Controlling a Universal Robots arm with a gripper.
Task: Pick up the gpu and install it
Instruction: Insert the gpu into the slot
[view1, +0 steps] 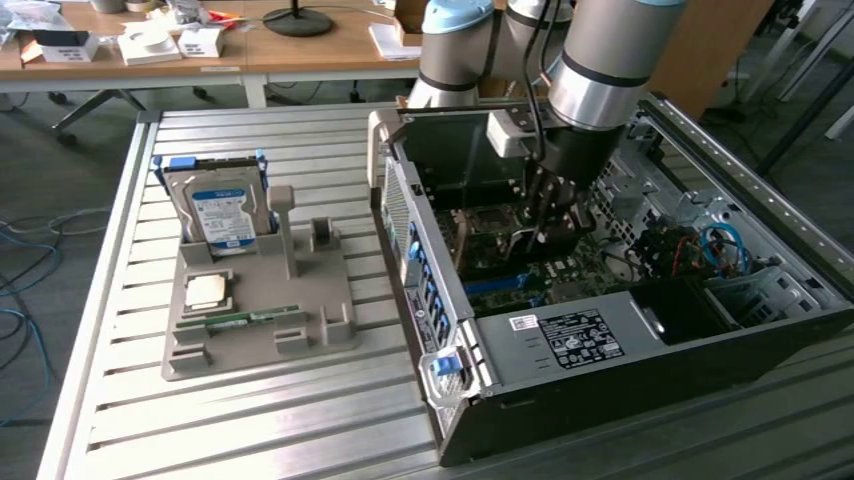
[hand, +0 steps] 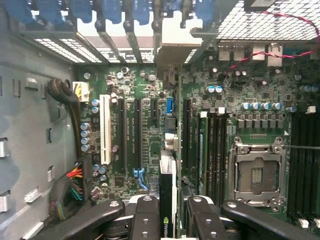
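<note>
While it hangs inside the open computer case (view1: 534, 400), gripper (hand: 172, 205) pinches gpu (hand: 167, 185) between its fingers | gpu: edge-on, just above motherboard (hand: 130, 80) expansion slots | hard drive (view1: 223, 215): upright in grey holder (view1: 320, 325) outside case

The dark gpu (hand: 167, 200) stands edge-on above the motherboard (hand: 130, 90).

Exterior view: arm (view1: 601, 60) cut off by upper edge; pincer (view1: 545, 225) tips lost in dark among case (view1: 534, 400) parts. Print on sticker (view1: 577, 340) and on drive (view1: 222, 215) label too small to read. Worktop (view1: 267, 420) runs past lower edge. Wrist view: gpu (hand: 168, 195) edge-on between pincer fingers (hand: 145, 217), faces hidden; card and fingers cut by picture edge.
</note>
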